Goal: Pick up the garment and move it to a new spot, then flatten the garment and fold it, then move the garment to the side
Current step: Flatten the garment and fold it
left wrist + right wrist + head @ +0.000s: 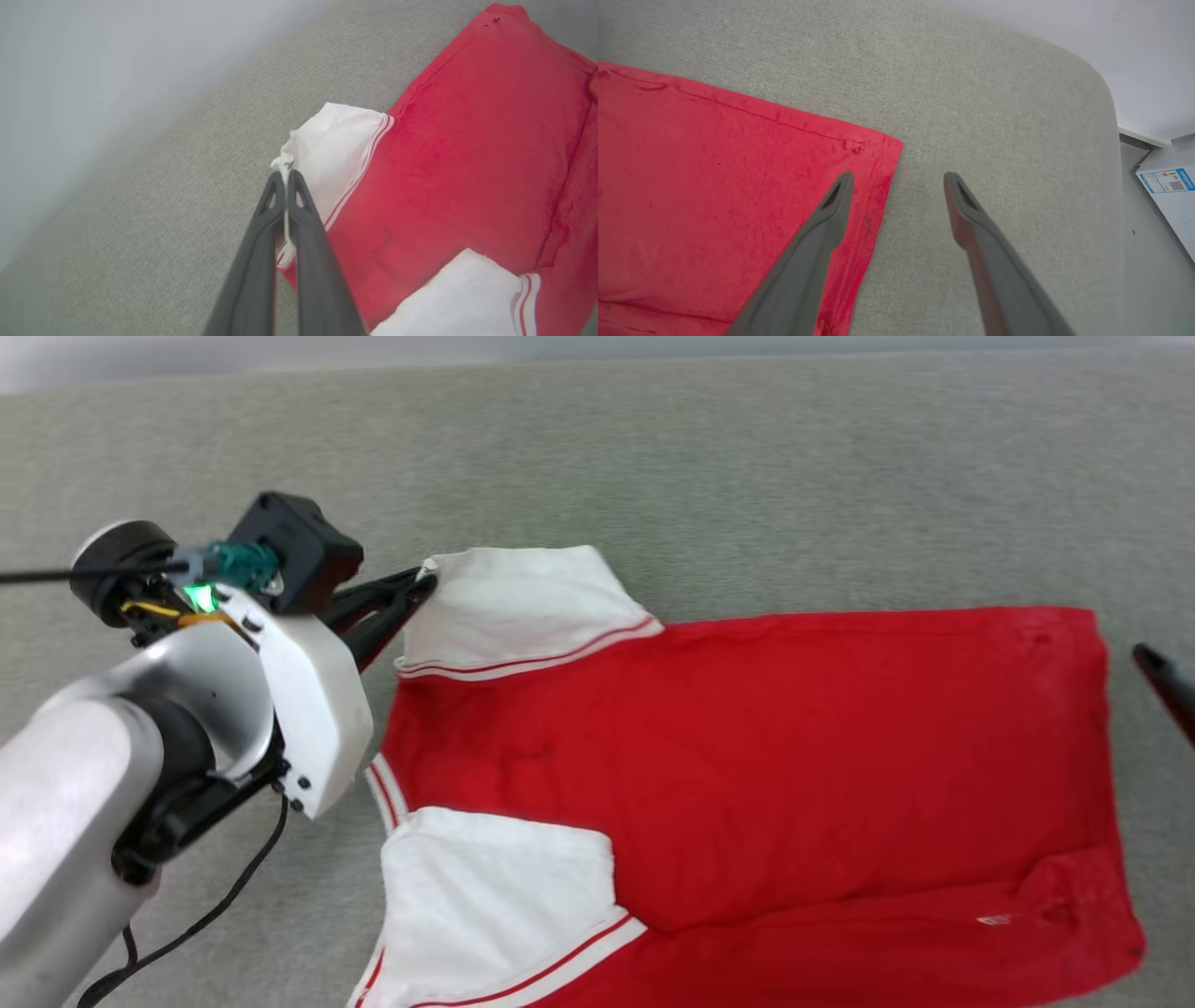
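Note:
The garment (747,756), a red jersey T-shirt with white striped-trim sleeves, lies spread flat on the grey fabric surface. My left gripper (425,574) is shut on the corner of the far white sleeve (523,602); in the left wrist view the white cloth (283,163) is pinched between the closed fingers (303,219). My right gripper (899,179) stands open above the garment's far hem corner (868,149), one finger over the red cloth and the other over bare surface, holding nothing. One of its dark fingertips (1162,672) shows at the head view's right edge.
The grey upholstered surface (653,457) extends beyond the garment on all sides. Its rounded edge (1106,107) drops off to the right in the right wrist view, with a white labelled box (1171,186) on the floor past it. A black cable (215,905) hangs under my left forearm.

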Motion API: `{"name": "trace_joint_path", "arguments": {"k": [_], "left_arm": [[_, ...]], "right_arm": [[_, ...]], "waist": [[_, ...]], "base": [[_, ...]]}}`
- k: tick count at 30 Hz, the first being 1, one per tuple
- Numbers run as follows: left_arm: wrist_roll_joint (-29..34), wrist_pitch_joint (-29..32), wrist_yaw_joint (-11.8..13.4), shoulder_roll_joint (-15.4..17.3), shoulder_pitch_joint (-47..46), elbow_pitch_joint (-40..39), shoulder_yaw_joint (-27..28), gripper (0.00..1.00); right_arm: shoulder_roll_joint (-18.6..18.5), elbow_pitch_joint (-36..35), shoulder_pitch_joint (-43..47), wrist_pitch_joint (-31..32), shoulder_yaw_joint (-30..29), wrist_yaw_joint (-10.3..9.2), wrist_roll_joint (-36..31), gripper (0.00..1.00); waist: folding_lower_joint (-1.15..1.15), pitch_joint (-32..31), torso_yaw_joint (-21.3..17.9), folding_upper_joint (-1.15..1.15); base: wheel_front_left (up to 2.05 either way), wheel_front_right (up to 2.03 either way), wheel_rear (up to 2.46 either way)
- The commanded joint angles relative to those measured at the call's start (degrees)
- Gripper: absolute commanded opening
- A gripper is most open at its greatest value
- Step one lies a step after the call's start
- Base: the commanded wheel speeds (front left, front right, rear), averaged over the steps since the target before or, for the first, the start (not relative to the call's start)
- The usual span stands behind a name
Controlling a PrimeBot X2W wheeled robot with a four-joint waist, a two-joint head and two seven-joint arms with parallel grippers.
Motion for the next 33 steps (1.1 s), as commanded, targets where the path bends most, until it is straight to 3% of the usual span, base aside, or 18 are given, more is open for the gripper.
{"name": "trace_joint_path", "arguments": {"k": [1, 6, 15, 22, 23, 24, 33], "left_arm": [[0.3, -0.6, 0.7, 0.4, 0.9, -1.8, 0.3, 0.0], [0.6, -2.1, 1.7, 0.9, 2.9, -6.9, 0.4, 0.0], [2.3, -4.2, 1.2, -0.7, 2.5, -9.6, -1.1, 0.0], [3.2, -5.2, 0.9, -1.8, 1.8, -10.2, -2.1, 0.0], [3.2, -5.4, 0.9, -1.9, 1.9, -10.1, -2.2, 0.0], [3.1, -5.6, 1.0, -2.0, 2.1, -9.9, -2.2, 0.0], [2.4, -8.1, 2.4, -1.4, 5.4, -6.6, -1.4, 0.0]], "right_arm": [[-1.1, 0.7, -2.1, 2.5, 0.3, -0.04, 0.7, 1.0], [-5.3, 5.0, -6.8, 8.1, 5.3, -0.05, -1.4, 1.0], [-6.2, 16.4, -13.3, 10.9, 10.1, -0.04, -1.8, 1.0], [-5.4, 21.6, -12.3, 11.5, 12.6, -0.03, 0.5, 1.0], [-5.0, 22.4, -12.0, 11.5, 12.6, -0.03, 0.8, 0.95], [-4.8, 22.8, -11.7, 11.3, 13.1, -0.03, 0.9, 0.0], [-5.1, 23.7, -13.3, 4.8, 11.4, -0.03, 2.7, 0.0]], "waist": [[0.0, 0.4, 1.9, 0.0], [0.0, 2.1, 4.3, 0.0], [0.0, 5.5, 8.1, 0.0], [0.0, 7.1, 9.8, 0.0], [0.0, 7.1, 9.9, 0.0], [0.0, 7.1, 10.0, 0.0], [0.0, 2.7, 9.0, 0.0]], "base": [[0.0, 0.0, 0.0], [0.0, 0.0, 0.0], [0.0, 0.0, 0.0], [0.0, 0.0, 0.0], [0.0, 0.0, 0.0], [0.0, 0.0, 0.0], [0.0, 0.0, 0.0]]}}
